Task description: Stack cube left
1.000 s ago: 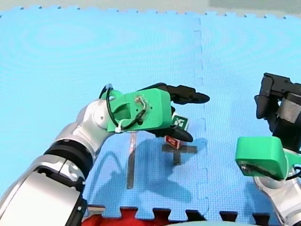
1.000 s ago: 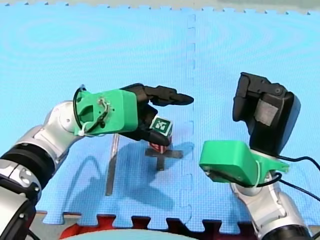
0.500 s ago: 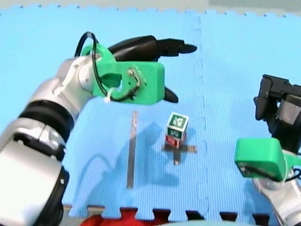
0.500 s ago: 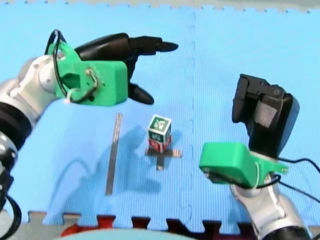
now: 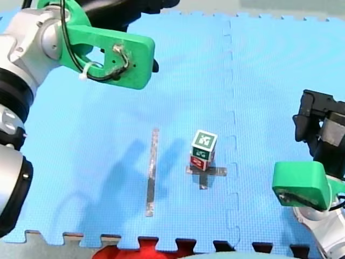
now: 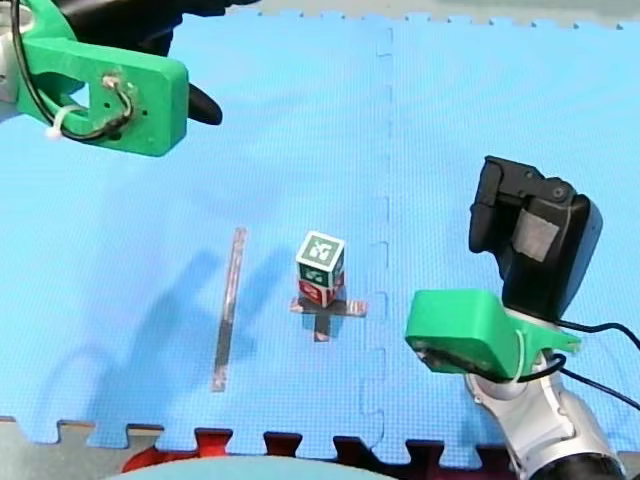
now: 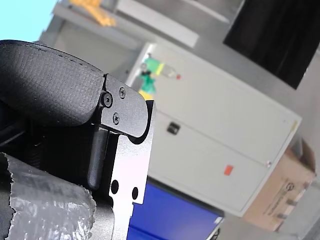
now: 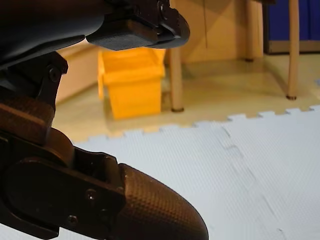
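A green cube (image 5: 204, 144) sits on top of a red cube (image 5: 198, 161), a little skewed, on a grey tape cross (image 5: 207, 172) in the middle of the blue foam mat (image 5: 259, 70). Nothing touches the stack. My left hand (image 5: 135, 16), behind its green wrist mount (image 5: 116, 54), is raised high at the upper left, well away from the cubes and holding nothing. At the right side of the mat my right hand (image 6: 525, 235) stands above its own green mount (image 6: 470, 335), also holding nothing.
A grey strip (image 5: 151, 172) lies on the mat left of the stack. A jigsaw seam (image 5: 230, 97) runs up the mat just right of the cubes. Something red (image 5: 121, 249) shows past the mat's front edge.
My left hand let go of the green cube on the red one, then rose up and to the left, away from the stack. The right hand has stayed put.
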You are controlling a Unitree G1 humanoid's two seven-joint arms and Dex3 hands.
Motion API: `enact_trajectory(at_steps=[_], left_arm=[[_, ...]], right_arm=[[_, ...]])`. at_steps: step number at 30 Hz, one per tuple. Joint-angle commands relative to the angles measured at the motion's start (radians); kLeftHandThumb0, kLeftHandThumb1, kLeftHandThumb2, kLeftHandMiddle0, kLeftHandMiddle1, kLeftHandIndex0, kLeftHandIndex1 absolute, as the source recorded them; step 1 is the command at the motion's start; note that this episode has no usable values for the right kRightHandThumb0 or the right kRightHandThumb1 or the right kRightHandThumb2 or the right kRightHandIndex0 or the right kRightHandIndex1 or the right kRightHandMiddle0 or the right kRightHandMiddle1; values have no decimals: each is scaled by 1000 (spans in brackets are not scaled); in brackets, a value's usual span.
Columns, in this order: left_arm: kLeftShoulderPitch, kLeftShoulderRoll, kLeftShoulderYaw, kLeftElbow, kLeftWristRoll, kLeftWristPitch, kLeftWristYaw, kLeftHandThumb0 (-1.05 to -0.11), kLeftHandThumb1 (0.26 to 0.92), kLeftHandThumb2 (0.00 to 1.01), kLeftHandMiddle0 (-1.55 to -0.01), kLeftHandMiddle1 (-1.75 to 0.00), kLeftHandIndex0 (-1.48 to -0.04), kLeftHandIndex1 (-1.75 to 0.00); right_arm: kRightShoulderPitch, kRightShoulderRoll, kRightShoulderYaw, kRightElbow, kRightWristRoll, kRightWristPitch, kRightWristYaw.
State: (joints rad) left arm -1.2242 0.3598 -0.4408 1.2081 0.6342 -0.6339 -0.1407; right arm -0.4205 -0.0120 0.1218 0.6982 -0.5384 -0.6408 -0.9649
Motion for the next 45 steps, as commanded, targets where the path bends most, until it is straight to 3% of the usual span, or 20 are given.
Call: enact_trajectory(at_steps=[1, 4, 7, 11, 14, 15, 16, 17, 19, 21, 24, 25, 28, 31, 34, 38, 41, 45], left_arm=[[-23, 10, 9, 18, -14, -5, -3, -1048, 921, 79, -800, -1746, -251, -15], [-35, 32, 14, 35, -20, -14, -8, -1048, 921, 72, -816, -1746, -259, -16], [-12, 52, 20, 50, -24, -10, 16, -1048, 921, 72, -821, -1746, -259, -14], [87, 42, 180, 93, -213, -18, -35, -1048, 921, 110, -833, -1746, -301, -31], [166, 14, 325, 109, -392, -49, -132, -1048, 921, 148, -872, -1746, -335, -34], [190, 5, 360, 112, -434, -63, -150, -1048, 921, 179, -880, -1746, -340, -32], [211, -2, 381, 113, -460, -78, -152, -1048, 921, 354, -884, -1746, -370, -35], [229, -9, 393, 111, -475, -90, -144, -1048, 921, 453, -885, -1746, -391, -38], [254, -27, 417, 105, -508, -71, -134, -1048, 921, 719, -784, -1724, -446, -44], [275, -57, 459, 101, -562, -37, -132, -1042, 921, 872, -699, -1581, -495, -40], [305, -93, 520, 98, -640, 17, -145, -965, 921, 853, -734, -933, -620, -24], [311, -101, 527, 97, -649, 35, -142, -960, 921, 825, -729, -625, -650, -14], [330, -118, 543, 91, -670, 66, -128, -952, 921, 772, -672, -211, -675, -4], [345, -138, 577, 88, -713, 100, -153, -934, 921, 742, -578, -88, -617, 0], [360, -152, 596, 79, -732, 115, -172, -932, 921, 719, -524, -37, -460, 1], [373, -172, 601, 61, -727, 113, -176, -974, 921, 744, -432, -3, -353, 0], [383, -188, 604, 51, -720, 107, -175, -1001, 921, 766, -404, 0, -329, 0], [384, -202, 616, 47, -726, 111, -180, -1023, 921, 777, -366, 0, -294, 0]], right_arm=[[-5, -6, -4, 10, 5, -8, -1], [-15, -7, -5, 30, 6, -15, -5], [-23, -16, -9, 40, 7, -23, -9], [-19, -29, -16, 30, 12, -33, -1], [-20, -45, -17, 42, 12, -56, 3], [-24, -51, -18, 50, 14, -63, 7], [-30, -55, -20, 57, 17, -67, 11], [-36, -60, -22, 66, 22, -71, 17], [-55, -72, -26, 88, 32, -73, 38], [-73, -87, -29, 112, 43, -76, 68], [-101, -101, -31, 141, 67, -69, 136], [-114, -104, -32, 152, 75, -59, 157], [-150, -107, -37, 193, 96, -36, 203], [-205, -107, -43, 267, 117, -29, 239], [-245, -106, -50, 307, 147, -22, 291], [-280, -118, -54, 350, 168, -27, 332], [-304, -119, -51, 375, 172, -22, 343], [-321, -121, -52, 399, 180, -21, 360]])
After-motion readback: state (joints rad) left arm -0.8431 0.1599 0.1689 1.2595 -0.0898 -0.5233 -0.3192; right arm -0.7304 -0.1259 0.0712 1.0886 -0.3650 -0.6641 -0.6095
